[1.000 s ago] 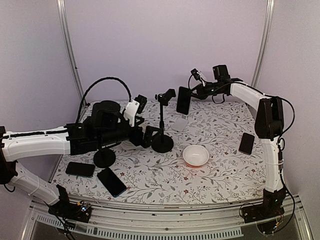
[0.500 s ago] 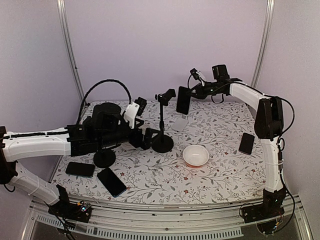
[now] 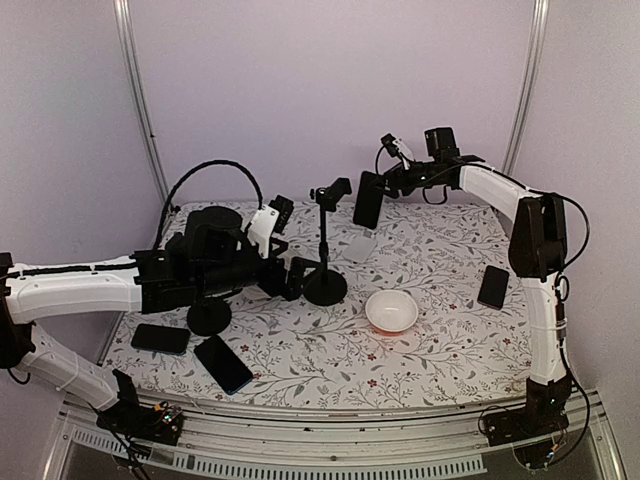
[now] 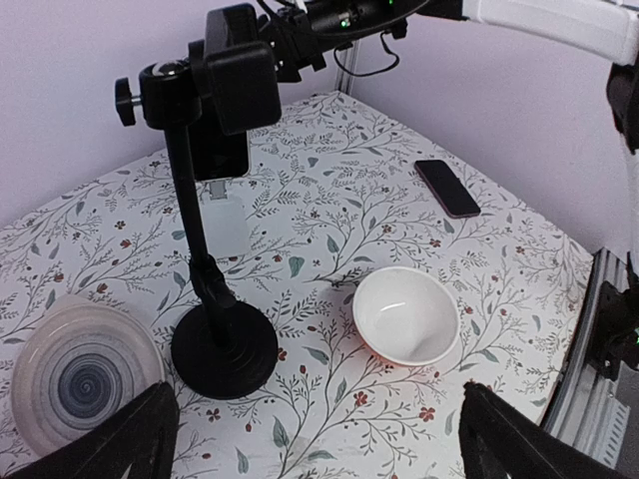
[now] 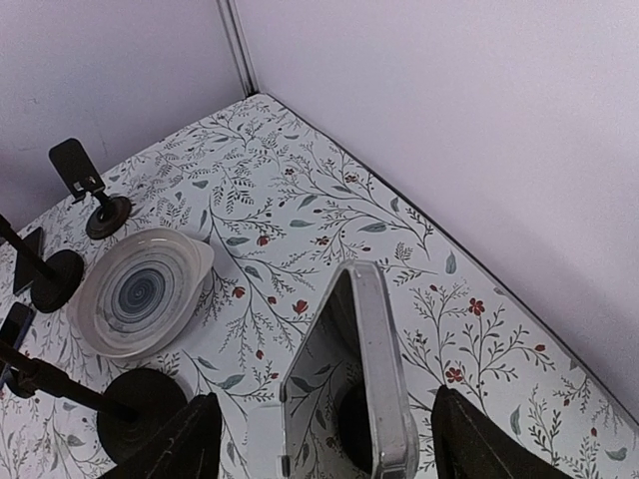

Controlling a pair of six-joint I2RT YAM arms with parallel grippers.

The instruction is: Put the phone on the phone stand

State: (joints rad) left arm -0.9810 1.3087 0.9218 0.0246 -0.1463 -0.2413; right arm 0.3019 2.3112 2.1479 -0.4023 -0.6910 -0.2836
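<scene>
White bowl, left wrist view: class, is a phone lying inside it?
No, the white bowl holds nothing; a dark phone lies flat on the cloth beyond it.

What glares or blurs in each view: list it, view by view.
Top external: even soft light, faint shadows. Left wrist: faint sheen inside the white bowl; its own jaws are dark blurs at the bottom corners. Right wrist: the phone near the lens looks soft-edged.

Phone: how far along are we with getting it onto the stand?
Done: the phone is up, upright at the head of the stand. In hand: the right gripper is open, its fingers clear on both sides. Remaining: I cannot tell whether the phone is seated; confirm that, then draw the arm back. The left gripper is open and empty.
</scene>
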